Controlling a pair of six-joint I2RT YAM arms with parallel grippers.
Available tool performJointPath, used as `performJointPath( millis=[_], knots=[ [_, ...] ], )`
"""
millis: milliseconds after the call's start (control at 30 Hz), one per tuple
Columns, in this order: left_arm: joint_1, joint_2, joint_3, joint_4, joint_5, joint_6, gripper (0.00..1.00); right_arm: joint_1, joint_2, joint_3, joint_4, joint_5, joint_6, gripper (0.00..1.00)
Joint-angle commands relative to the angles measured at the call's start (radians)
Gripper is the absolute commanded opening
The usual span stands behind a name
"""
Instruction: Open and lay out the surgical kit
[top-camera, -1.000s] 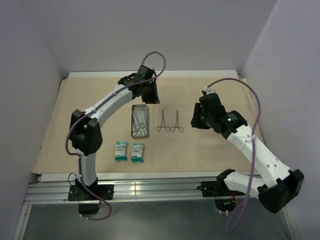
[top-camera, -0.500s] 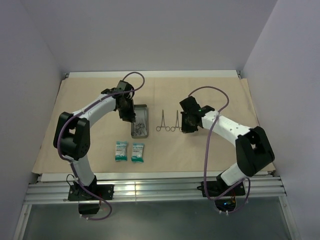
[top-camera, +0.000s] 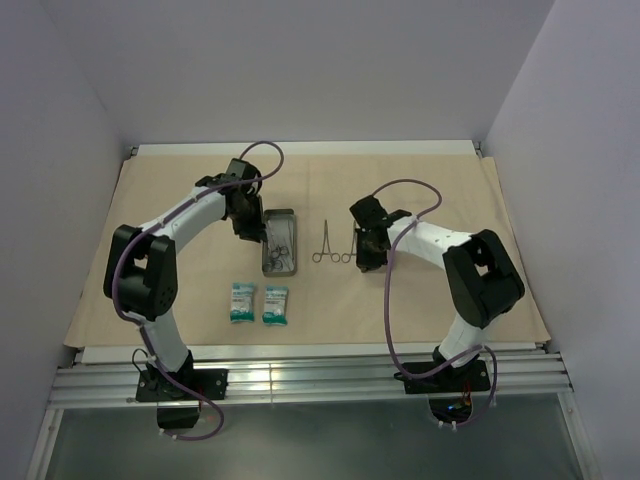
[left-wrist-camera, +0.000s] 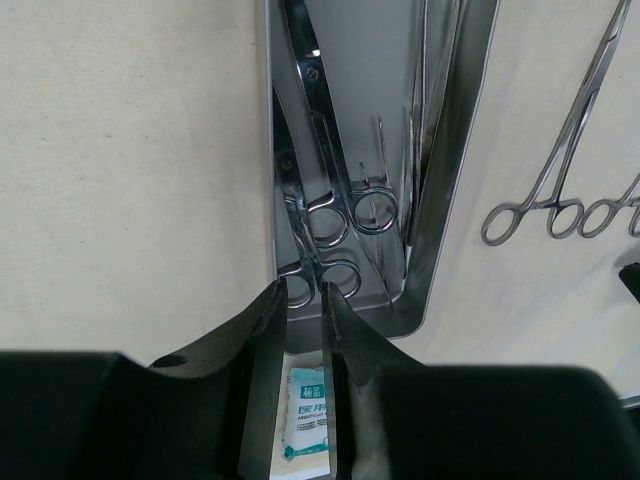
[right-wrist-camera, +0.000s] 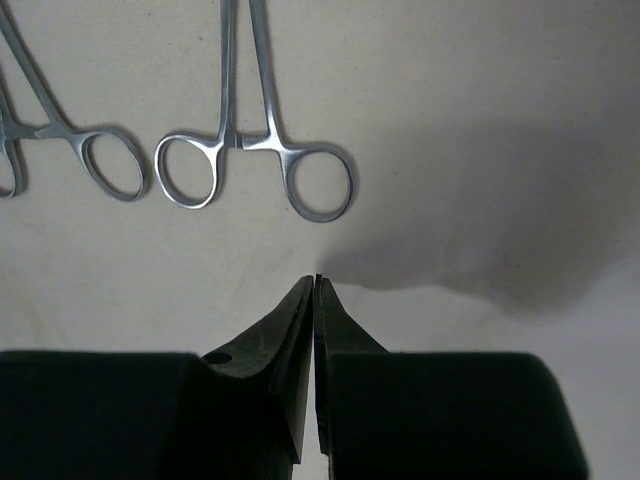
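Observation:
The surgical kit lies spread on the tan wrap (top-camera: 150, 260). The grey metal tray (top-camera: 266, 262) holds ring-handled scissors (left-wrist-camera: 325, 215) and thin tweezers. My left gripper (top-camera: 254, 233) (left-wrist-camera: 305, 300) hovers at the tray's left near corner, open by a narrow gap. One scissor ring shows between its fingertips, and I cannot tell whether they touch it. Two forceps (top-camera: 337, 243) lie right of the tray. My right gripper (top-camera: 364, 260) (right-wrist-camera: 317, 283) is shut and empty, just short of the right forceps' rings (right-wrist-camera: 240, 140). Two teal-white packets (top-camera: 258, 302) lie nearer the bases.
The wrap covers most of the table; its front edge (top-camera: 300, 345) runs along the metal rail by the arm bases. Walls close in on three sides. One packet (left-wrist-camera: 305, 410) shows through the gap of my left fingers.
The left arm came forward from the back of the table to the tray's left side. The right arm swung left to the forceps and shut its jaws.

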Motion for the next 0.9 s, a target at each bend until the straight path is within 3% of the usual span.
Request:
performJointPath(
  millis=[0,867],
  knots=[
    [0.008,-0.058,0.009,0.0,0.023,0.027,0.27,-0.003,0.037,0.064,0.024,0.017,0.006,0.1],
    [0.008,0.002,0.099,-0.036,0.021,0.024,0.25,-0.036,0.139,0.136,-0.001,0.063,-0.052,0.08]
  ],
)
